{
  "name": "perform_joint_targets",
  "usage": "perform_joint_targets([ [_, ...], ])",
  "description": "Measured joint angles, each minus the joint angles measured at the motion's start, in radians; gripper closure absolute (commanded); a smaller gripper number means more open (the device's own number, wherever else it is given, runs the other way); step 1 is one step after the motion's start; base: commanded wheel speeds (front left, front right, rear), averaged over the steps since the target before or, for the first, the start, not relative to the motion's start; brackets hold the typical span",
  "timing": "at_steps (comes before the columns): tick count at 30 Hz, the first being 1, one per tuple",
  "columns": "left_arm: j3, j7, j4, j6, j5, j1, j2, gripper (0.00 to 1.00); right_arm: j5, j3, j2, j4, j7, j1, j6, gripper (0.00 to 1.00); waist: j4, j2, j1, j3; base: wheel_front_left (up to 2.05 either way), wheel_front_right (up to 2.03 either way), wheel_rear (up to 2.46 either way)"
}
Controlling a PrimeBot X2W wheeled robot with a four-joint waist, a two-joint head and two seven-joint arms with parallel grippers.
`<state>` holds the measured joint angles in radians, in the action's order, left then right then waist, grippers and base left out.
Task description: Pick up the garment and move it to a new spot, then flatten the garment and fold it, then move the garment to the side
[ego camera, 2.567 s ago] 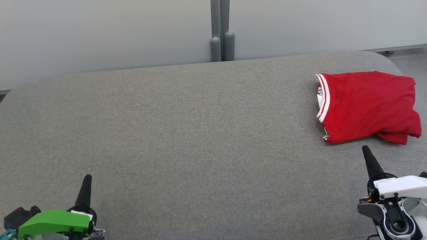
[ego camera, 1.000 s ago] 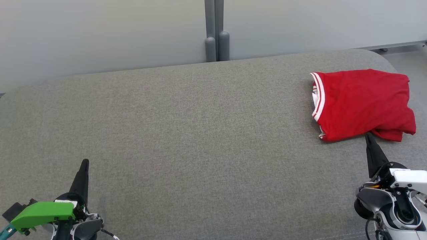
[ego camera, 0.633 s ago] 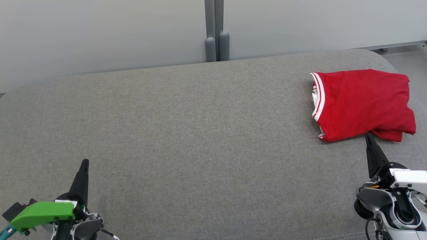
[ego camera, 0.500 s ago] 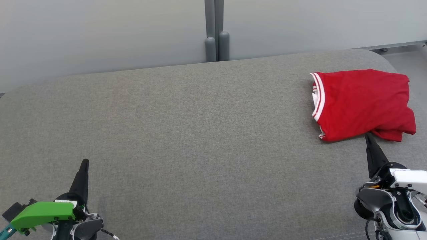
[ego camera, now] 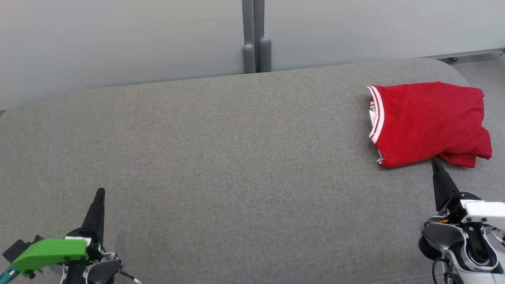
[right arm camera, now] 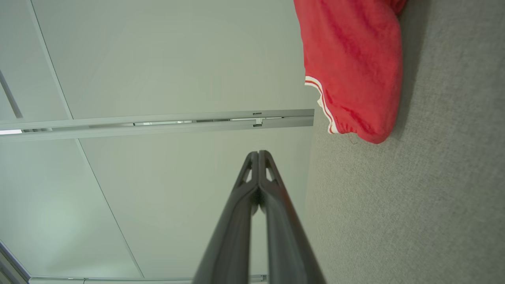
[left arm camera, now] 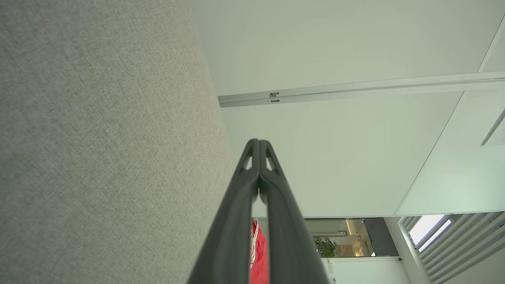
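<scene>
The garment (ego camera: 428, 122) is a red piece with white striped trim, folded into a rough rectangle at the right end of the grey cushioned surface (ego camera: 221, 157). It shows again at the top of the right wrist view as the garment (right arm camera: 355, 67), and as a red sliver, the garment (left arm camera: 258, 252), between the left fingers. My right gripper (ego camera: 434, 161) is shut, its tip just short of the garment's near edge, nothing held. Far from the garment at the lower left, my left gripper (ego camera: 101, 192) is shut and empty. Both wrist views show fingertips pressed together: right gripper (right arm camera: 258, 154), left gripper (left arm camera: 259, 142).
A pale wall with a grey vertical post (ego camera: 254, 37) runs behind the surface. The surface's rounded right end (ego camera: 461, 71) lies just beyond the garment, with floor past it. The wide grey middle and left of the surface carry nothing.
Since the oldest frame the camera shifted slightly and both grippers moved forward, the right tip reaching the garment's near edge. Over the last second nothing has moved.
</scene>
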<state>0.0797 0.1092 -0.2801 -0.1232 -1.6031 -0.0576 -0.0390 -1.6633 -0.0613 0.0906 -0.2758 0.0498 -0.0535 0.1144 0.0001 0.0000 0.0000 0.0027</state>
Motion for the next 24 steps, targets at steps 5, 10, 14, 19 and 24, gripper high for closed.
perform_joint_targets([
  [5,0.0,0.0,0.0,0.0,0.0,0.0,0.0,1.0,0.0,-0.001,-0.002,-0.001,0.001,0.0,0.0,1.0,0.0,0.0,0.0,0.0,0.0,0.0,0.0],
  [10,0.001,0.0,0.0,0.0,0.0,0.0,0.0,1.0,0.0,-0.001,-0.002,-0.001,0.001,0.0,0.0,1.0,0.0,0.0,0.0,0.0,0.0,0.0,0.0],
  [14,0.001,0.0,0.001,0.0,0.0,0.0,0.0,1.0,0.0,-0.001,-0.003,-0.002,0.004,0.0,0.0,1.0,0.0,0.0,0.0,0.0,0.0,0.0,0.0],
  [19,0.001,0.0,0.001,0.0,0.0,0.0,0.0,1.0,0.0,-0.002,-0.003,-0.003,0.004,0.0,0.0,1.0,0.0,0.0,0.0,0.0,0.0,0.0,0.0],
  [24,0.001,0.0,0.001,0.0,0.0,0.0,0.0,1.0,0.0,-0.002,-0.003,-0.004,0.004,0.0,0.0,1.0,0.0,0.0,0.0,0.0,0.0,0.0,0.0],
])
